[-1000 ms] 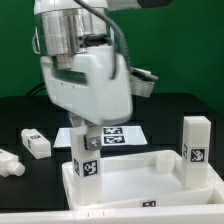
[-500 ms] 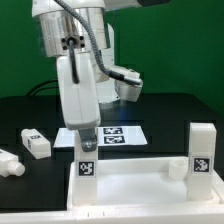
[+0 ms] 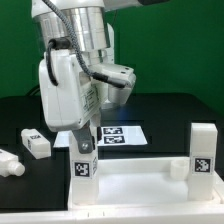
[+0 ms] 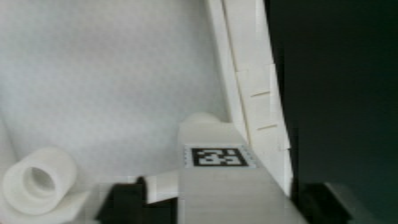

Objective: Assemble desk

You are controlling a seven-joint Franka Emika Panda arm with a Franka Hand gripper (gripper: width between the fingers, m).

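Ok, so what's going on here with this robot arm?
The Franka arm is fitting legs to a white toy desk's tabletop panel. Its gripper straddles a tagged leg standing upright at one corner; whether it is gripping cannot be told. A second leg stands at the corner on the exterior view's right, and two more legs lie loose on the black table.

one tabletop (image 3: 140,186), four legs (image 3: 203,150), one marker board (image 3: 121,135)

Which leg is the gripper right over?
The upright leg in the tabletop corner on the exterior view's left, directly under the gripper; the other upright leg stands at that view's right.
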